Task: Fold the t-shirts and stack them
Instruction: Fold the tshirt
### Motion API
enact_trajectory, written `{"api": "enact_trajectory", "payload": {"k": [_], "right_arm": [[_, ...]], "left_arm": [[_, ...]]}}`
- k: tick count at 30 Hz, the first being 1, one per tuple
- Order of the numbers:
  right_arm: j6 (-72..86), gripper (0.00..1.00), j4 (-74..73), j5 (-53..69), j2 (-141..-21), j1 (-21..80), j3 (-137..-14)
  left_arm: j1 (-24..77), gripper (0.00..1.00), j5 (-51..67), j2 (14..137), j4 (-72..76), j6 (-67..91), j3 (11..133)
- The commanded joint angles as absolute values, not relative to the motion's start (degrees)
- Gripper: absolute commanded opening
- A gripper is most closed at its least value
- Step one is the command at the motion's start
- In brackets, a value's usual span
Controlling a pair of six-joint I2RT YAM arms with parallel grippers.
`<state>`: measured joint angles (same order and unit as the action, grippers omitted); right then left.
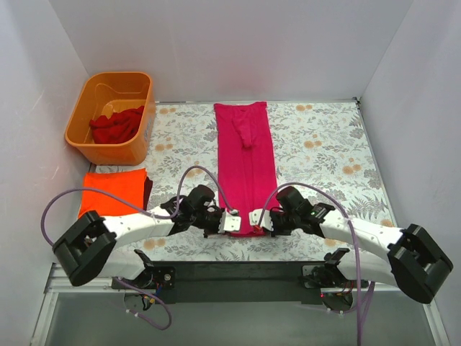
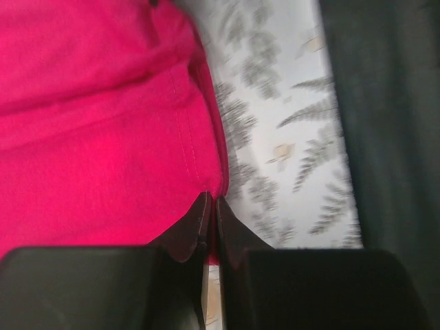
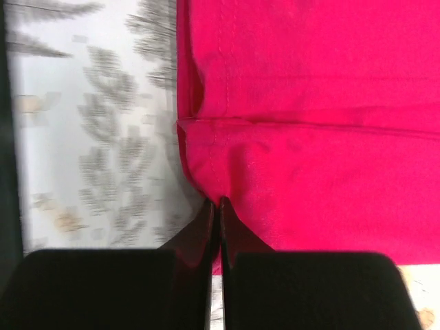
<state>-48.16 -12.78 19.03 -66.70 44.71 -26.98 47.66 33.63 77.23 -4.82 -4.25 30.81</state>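
A magenta-pink t-shirt lies folded into a long narrow strip down the middle of the floral cloth. My left gripper is shut on its near left corner. My right gripper is shut on its near right corner. Both pinch the hem at the near end. A folded orange t-shirt lies at the left on a dark maroon one. A deep red t-shirt lies crumpled in the orange tub.
The orange plastic tub stands at the far left corner. White walls close in the left, back and right. A black base strip runs along the near table edge under the arms.
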Motion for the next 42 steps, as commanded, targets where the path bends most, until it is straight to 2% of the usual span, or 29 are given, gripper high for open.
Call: {"api": "enact_trajectory", "payload": {"k": [1,6,9,15,29,42], "right_arm": [[-43.78,0.01,-21.35,19.6,-60.49,49.56,-26.02],[-39.11,0.01,-24.17,19.35,-56.78,50.8,-28.56],[-40.42,0.01,-25.93,17.93,-57.22,50.19,-31.72],[-46.57,0.01,-27.42,20.47,-60.45,44.93,-37.51],[-63.54,0.01,-29.62,29.87,-82.43,29.19,-59.32],[-70.4,0.01,-30.32,32.78,-101.06,22.15,-76.28]], "left_arm": [[52.37,0.0,36.82,70.06,-9.39,-0.98,29.45],[54.32,0.0,37.27,65.22,-11.34,10.35,30.06],[53.79,0.0,33.93,62.58,-11.69,10.72,30.67],[46.94,0.0,35.15,63.89,-12.39,6.86,34.44],[34.46,0.0,37.18,80.94,-7.12,0.35,45.78],[27.07,0.0,34.28,99.75,-1.41,-2.29,60.37]]}}
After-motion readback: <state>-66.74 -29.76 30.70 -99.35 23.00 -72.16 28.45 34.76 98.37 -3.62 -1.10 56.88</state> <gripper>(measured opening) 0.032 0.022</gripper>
